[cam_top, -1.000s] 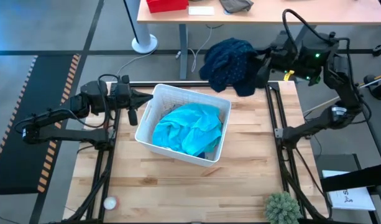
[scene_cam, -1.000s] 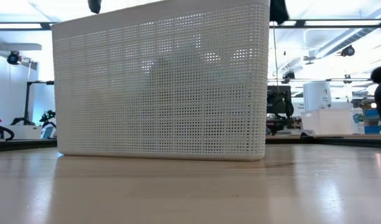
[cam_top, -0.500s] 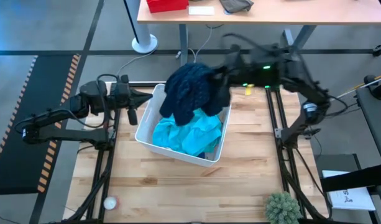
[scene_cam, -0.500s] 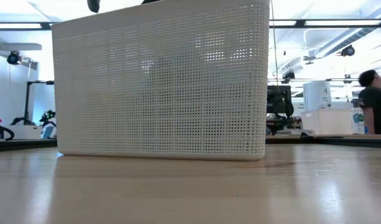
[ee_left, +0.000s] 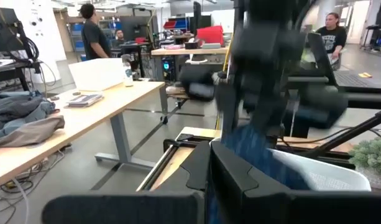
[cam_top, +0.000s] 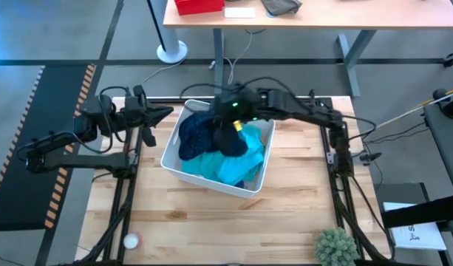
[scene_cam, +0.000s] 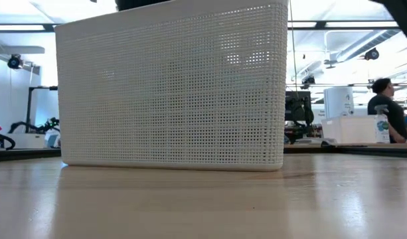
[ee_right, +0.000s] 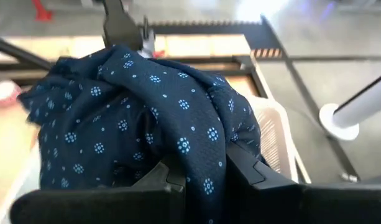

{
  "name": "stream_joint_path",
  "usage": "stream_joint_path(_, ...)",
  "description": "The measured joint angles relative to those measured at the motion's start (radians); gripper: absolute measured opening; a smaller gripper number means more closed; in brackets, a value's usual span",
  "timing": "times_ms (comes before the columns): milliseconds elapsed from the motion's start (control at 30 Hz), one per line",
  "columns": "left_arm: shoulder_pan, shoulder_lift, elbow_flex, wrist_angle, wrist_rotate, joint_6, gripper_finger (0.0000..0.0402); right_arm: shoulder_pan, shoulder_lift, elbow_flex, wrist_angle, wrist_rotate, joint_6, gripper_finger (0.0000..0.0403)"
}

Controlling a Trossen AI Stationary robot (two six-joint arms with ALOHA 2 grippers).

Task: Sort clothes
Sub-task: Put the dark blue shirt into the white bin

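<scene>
A white plastic basket [cam_top: 183,164] stands on the wooden table; its wall fills the low view [scene_cam: 173,86]. A teal garment [cam_top: 233,164] lies in it. A navy garment with small dots [cam_top: 204,137] hangs over the basket's far left part and onto the teal one; it fills the right wrist view [ee_right: 134,106]. My right gripper [cam_top: 235,122] is over the basket, shut on the navy garment. My left gripper [cam_top: 154,122] is shut and empty, just left of the basket's far left corner. My right gripper pinches a bunched fold of the navy garment [ee_right: 193,163] between its two fingers. The fingers come from the table's right, slanting down. The cloth hangs slack below and ahead of the fingers, its lower part in the basket on the teal garment.
A small white ball [cam_top: 130,240] lies at the near left corner and a small green plant [cam_top: 335,247] at the near right. Beyond the table stands a desk [cam_top: 315,16] with a red box and a grey garment. People show in the room behind.
My right gripper has swung from beyond the table's far right corner toward the left and down over the basket, carrying the navy garment. The garment, which hung outside the far edge, now drapes into the basket on the teal one. My left arm has drawn back slightly left.
</scene>
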Motion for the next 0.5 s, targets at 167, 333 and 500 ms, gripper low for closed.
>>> stream_joint_path(167, 0.0, -0.008, 0.0, -0.001, 0.0, 0.0, 0.0, -0.005, 0.09, 0.0, 0.004, 0.002, 0.003, 0.0035)
stream_joint_path(333, 0.0, -0.018, 0.0, -0.008, 0.001, 0.002, 0.0, -0.015, 0.176, 0.0, -0.009, 0.002, 0.013, 0.0035)
stream_joint_path(500, 0.0, -0.032, 0.0, -0.025, 0.001, 0.004, 0.0, -0.017, 0.257, 0.001, -0.009, -0.006, 0.039, 0.0035)
